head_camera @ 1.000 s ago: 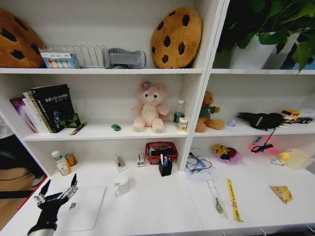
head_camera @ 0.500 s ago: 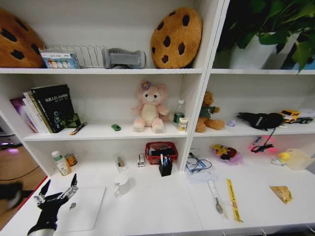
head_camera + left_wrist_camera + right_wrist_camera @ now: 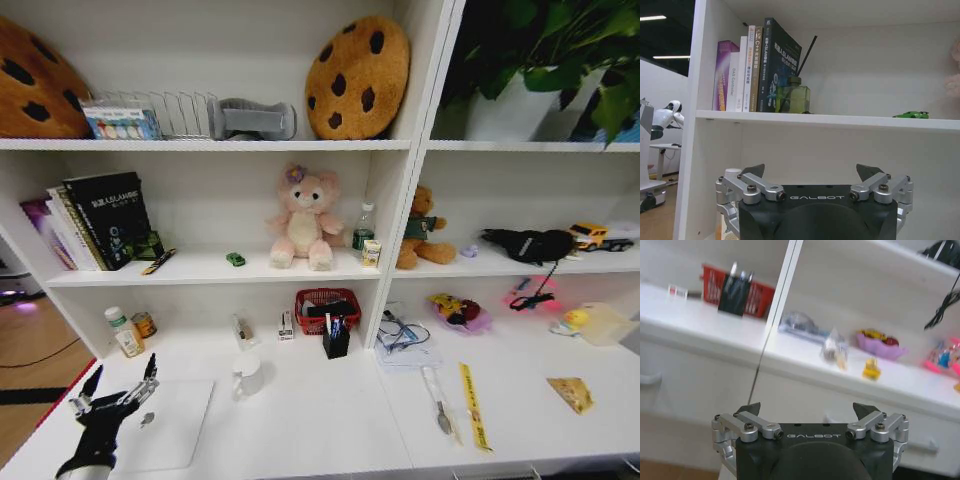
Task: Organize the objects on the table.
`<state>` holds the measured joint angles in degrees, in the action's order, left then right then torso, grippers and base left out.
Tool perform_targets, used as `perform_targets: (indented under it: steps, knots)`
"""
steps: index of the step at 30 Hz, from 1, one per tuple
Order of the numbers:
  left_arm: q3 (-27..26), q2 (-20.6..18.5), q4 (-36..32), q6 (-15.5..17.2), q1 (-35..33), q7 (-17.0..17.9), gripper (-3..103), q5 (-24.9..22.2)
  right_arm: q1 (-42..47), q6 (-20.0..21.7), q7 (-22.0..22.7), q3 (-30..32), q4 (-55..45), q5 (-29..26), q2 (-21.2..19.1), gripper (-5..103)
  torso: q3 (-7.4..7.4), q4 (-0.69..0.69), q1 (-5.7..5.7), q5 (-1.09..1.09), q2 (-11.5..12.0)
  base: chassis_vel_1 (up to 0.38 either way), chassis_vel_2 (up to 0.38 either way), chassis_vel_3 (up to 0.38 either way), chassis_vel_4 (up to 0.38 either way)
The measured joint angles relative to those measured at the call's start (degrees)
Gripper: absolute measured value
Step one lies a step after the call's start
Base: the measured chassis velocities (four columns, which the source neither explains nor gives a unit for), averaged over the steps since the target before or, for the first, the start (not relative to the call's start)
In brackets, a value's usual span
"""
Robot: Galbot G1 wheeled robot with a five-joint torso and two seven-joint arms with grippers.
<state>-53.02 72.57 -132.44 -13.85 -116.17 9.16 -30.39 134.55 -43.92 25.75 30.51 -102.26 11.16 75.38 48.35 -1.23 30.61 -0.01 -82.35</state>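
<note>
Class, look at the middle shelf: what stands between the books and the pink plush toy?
In the head view, between the books and the pink plush toy lie a green bottle, a pen and the green toy car.

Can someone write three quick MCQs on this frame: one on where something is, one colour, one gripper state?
1. Where is the toy car?
A. on the desk
B. on the middle shelf, left of the pink plush
C. in the red basket

2. What colour is the toy car?
A. green
B. red
C. white

3. How do the left gripper's fingers stand?
A. shut on a pen
B. shut on the laptop
C. open, holding nothing

Key: 1 B, the head view shows it on the shelf board beside the plush. 2 A, it is green in the head and left wrist views. 3 C, the fingers are spread over the laptop with nothing between them.
</note>
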Motion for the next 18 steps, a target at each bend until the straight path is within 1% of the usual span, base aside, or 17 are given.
perform_targets:
  steps: [2, 3, 4, 5, 6, 8, 9, 10, 11, 12, 13, 15, 16, 18]
  knots:
    - [0.00, 0.00, 0.00, 0.00, 0.00, 0.00, 100, 0.00, 3.28, 1.04, -0.14, 0.43, -7.74, -0.10, -0.04, 100, 0.00, -0.01, 0.00, 0.01, 0.00, 0.000, 0.000, 0.000, 0.000]
    - [0.00, 0.00, 0.00, 0.00, 0.00, 0.00, 100, 0.00, 3.28, 1.04, -0.14, 0.43, -7.74, -0.10, -0.04, 100, 0.00, -0.01, 0.00, 0.01, 0.00, 0.000, 0.000, 0.000, 0.000]
    - [0.00, 0.00, 0.00, 0.00, 0.00, 0.00, 100, 0.00, 5.00, 1.55, -0.16, 0.72, -11.88, 0.17, -0.18, 100, 0.00, -0.01, 0.00, -0.01, 0.00, 0.000, 0.000, 0.000, 0.000]
    - [0.00, 0.00, 0.00, 0.00, 0.00, 0.00, 100, 0.00, 5.00, 1.55, -0.16, 0.72, -11.88, 0.17, -0.18, 100, 0.00, -0.01, 0.00, -0.01, 0.00, 0.000, 0.000, 0.000, 0.000]
    - [0.00, 0.00, 0.00, 0.00, 0.00, 0.00, 100, 0.00, 6.89, 2.16, 0.00, 1.05, -16.75, 0.29, -0.46, 100, 0.00, -0.01, 0.00, 0.01, 0.00, 0.000, 0.000, 0.000, 0.000]
    - [0.00, 0.00, 0.00, 0.00, 0.00, 0.00, 100, 0.00, 8.46, 3.20, 0.28, 1.82, -21.86, -0.15, -0.68, 100, 0.01, 0.00, 0.00, -0.01, 0.00, 0.000, 0.000, 0.000, 0.000]
    - [0.00, 0.00, 0.00, 0.00, 0.00, 0.00, 100, 0.00, 8.46, 3.20, 0.28, 1.82, -21.86, -0.15, -0.68, 100, 0.01, 0.00, 0.00, -0.01, 0.00, 0.000, 0.000, 0.000, 0.000]
    - [0.00, 0.00, 0.00, 0.00, 0.00, 0.00, 100, 0.00, 8.98, 4.87, 0.37, 2.86, -26.36, -2.32, -0.73, 100, 0.00, -0.01, 0.00, 0.00, 0.00, 0.000, 0.000, 0.000, 0.000]
    - [0.00, 0.00, 0.00, 0.00, 0.00, 0.00, 100, 0.00, 8.78, 6.25, 0.37, 3.57, -28.55, -4.07, -0.72, 100, 0.00, -0.01, 0.00, 0.00, 0.00, 0.000, 0.000, 0.000, 0.000]
    - [0.00, 0.00, 0.00, 0.00, 0.00, 0.00, 100, 0.00, 8.78, 6.25, 0.37, 3.57, -28.55, -4.07, -0.72, 100, 0.00, -0.01, 0.00, 0.00, 0.00, 0.000, 0.000, 0.000, 0.000]
    - [0.00, 0.00, 0.00, 0.00, 0.00, 0.00, 100, 0.00, 8.21, 7.96, 0.28, 4.30, -30.39, -5.87, -0.72, 100, 0.01, -0.01, 0.00, -0.01, 0.01, 0.000, 0.000, 0.000, 0.000]
    - [0.00, 0.00, 0.00, 0.00, 0.00, 0.00, 100, 0.00, 5.63, 12.68, -0.50, 5.51, -33.45, -9.63, -1.16, 100, 0.01, -0.01, 0.00, 0.01, 0.01, 0.000, 0.000, 0.000, 0.000]
    - [0.00, 0.00, 0.00, 0.00, 0.00, 0.00, 100, 0.00, 5.63, 12.68, -0.50, 5.51, -33.45, -9.63, -1.16, 100, 0.01, -0.01, 0.00, 0.01, 0.01, 0.000, 0.000, 0.000, 0.000]
    - [0.00, 0.00, 0.00, 0.00, 0.00, 0.00, 100, 0.00, 2.77, 17.95, -0.77, 5.59, -35.26, -12.32, -2.11, 100, 0.01, -0.01, 0.00, 0.02, 0.01, 0.000, 0.000, 0.000, 0.000]
